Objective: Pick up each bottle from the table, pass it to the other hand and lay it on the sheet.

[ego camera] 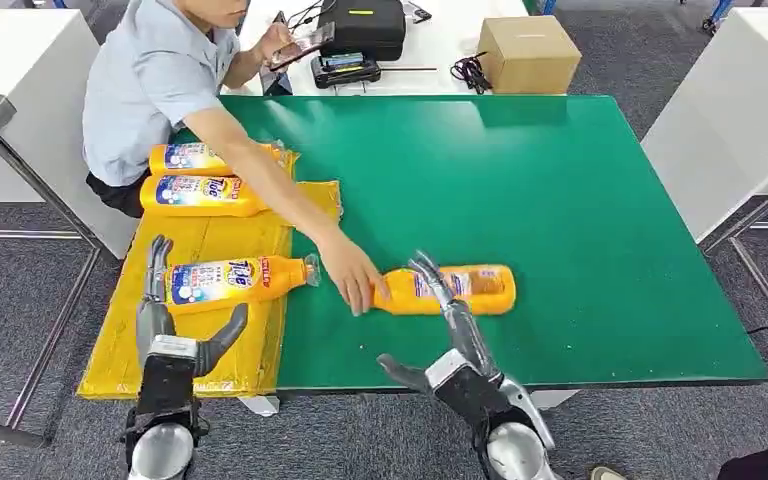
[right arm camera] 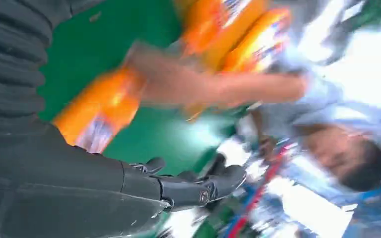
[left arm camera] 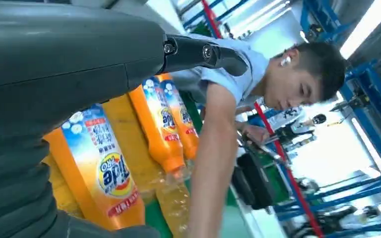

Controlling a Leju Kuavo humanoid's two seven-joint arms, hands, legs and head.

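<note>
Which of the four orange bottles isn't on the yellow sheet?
The bottle on the green table, lying alone by the right hand, with a person's hand at its neck. The other three lie on the yellow sheet.

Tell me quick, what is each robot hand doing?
Left hand: open, by the bottle on the sheet.
Right hand: open, holding nothing.

A lab or workshop: green worktable (ego camera: 560,200), white benches (ego camera: 440,45) with gear, blue metal racks (left arm camera: 372,89).

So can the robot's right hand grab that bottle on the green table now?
Probably not yet: the right hand is at the bottle, but a person's hand rests on its cap end.
</note>
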